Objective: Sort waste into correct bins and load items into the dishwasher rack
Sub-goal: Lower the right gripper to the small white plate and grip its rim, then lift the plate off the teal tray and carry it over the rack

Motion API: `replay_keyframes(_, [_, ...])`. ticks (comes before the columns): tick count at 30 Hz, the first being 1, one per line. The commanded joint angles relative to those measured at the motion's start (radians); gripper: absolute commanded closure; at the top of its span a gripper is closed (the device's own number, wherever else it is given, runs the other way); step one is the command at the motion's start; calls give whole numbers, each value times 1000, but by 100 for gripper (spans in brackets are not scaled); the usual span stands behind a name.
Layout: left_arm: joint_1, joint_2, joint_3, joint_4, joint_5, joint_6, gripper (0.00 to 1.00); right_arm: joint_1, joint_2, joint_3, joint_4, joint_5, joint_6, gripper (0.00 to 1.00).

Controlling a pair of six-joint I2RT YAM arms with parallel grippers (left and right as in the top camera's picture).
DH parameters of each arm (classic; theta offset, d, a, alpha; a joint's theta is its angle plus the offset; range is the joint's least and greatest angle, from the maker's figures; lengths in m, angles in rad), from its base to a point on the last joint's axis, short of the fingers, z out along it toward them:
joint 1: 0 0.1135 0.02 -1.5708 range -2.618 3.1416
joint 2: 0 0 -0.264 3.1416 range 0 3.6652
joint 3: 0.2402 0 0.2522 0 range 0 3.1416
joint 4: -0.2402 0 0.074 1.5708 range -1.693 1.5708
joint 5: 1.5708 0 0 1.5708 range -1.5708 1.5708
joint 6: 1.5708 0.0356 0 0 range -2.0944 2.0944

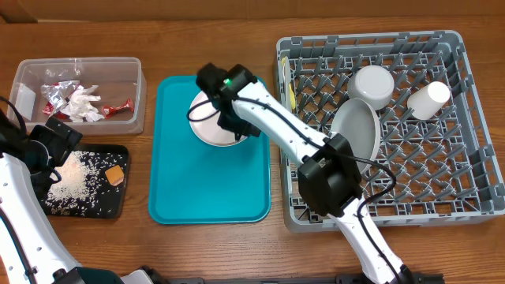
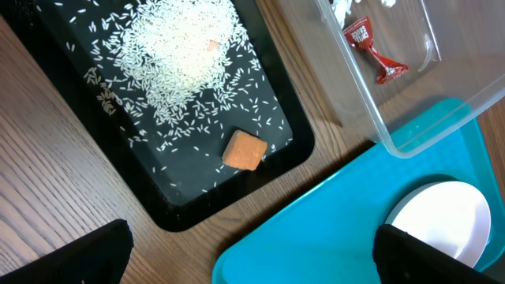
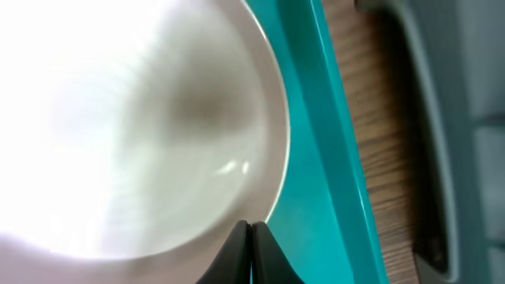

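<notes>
The pale pink plate (image 1: 203,125) lies flat on the far half of the teal tray (image 1: 209,185), in the middle of the table. From overhead it reads almost white, round, with a faint pinkish rim. In the right wrist view it is a smooth, glossy dish, shallow and empty. Its centre is washed out by glare and a soft grey shadow falls toward its right side.

The right gripper (image 3: 248,233) is clenched on the plate's rim. One finger lies over the inside of the dish and the other over the teal just outside it, and the tips meet at the edge.

The left gripper (image 2: 252,256) is spread wide and holds nothing. It hangs over the near left of the table, above the black tray (image 1: 118,154) with its heap of rice (image 2: 177,47) and the orange cube (image 2: 243,150).

Farther back on the left, the clear tub (image 1: 140,95) holds a red-and-silver wrapper (image 2: 377,55) and a white napkin (image 1: 81,102).

The dishwasher rack (image 1: 442,214) sits on the right, just beside the teal tray.
</notes>
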State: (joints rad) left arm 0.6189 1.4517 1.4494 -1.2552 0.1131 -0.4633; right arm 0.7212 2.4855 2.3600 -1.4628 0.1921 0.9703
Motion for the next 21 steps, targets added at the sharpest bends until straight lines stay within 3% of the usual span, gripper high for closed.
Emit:
replay_keyframes(1, [3,3,-5,3,3,22,0,-15,-23,64,-18,34,-55,96])
replay_keyframes(3, [3,3,-5,4,3,22,0,-16,-23,65,-29,24,-55,67])
replay_keyframes(5, [3,3,-5,3,3,22,0,-16,-21,44,-29,-8,-54,57])
replay_keyframes(12, [3,3,-5,4,3,22,0,-11,-21,-143,135,-128,-29,57])
replay_keyframes(14, [3,3,-5,3,3,22,0,-11,-21,-193,162,-142,4,62])
replay_keyframes(21, [3,3,-5,3,3,22,0,-18,-21,-233,177,-142,10,62])
